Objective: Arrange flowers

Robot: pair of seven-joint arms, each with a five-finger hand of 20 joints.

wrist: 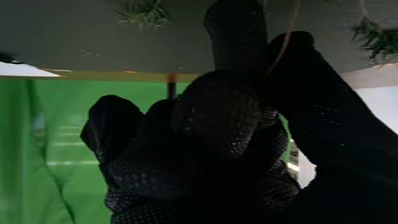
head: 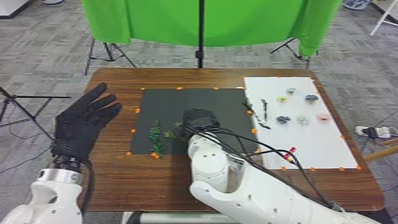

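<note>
White and bulky, the right arm (head: 262, 192) lay nearest my head camera, slanting in from the near right. Its right hand (head: 201, 119) was low above the dark mat (head: 200, 97). From the right wrist view, I had it grasping: some fingers curled in, and a thin stem (wrist: 286, 42) ran down between a finger and the thumb, pinched there as far as I could judge.

Over at the table's left side I had the left hand (head: 80, 122) raised, released, its fingers loosely straight and holding nothing.

Toward the mat's near left lay a green sprig (head: 156, 138), with a paler sprig (head: 174, 131) between it and the right hand. To the right, on the white sheet (head: 311, 147), six small flower heads (head: 323, 117) sat apart from one another, pink, yellowish, pale and dark among them. Dark twigs (head: 265, 107) lay along that sheet's left part, and a red piece (head: 290, 153) sat nearer me. Beyond the brown table (head: 115, 187) hung a green cloth (head: 160, 22).
</note>
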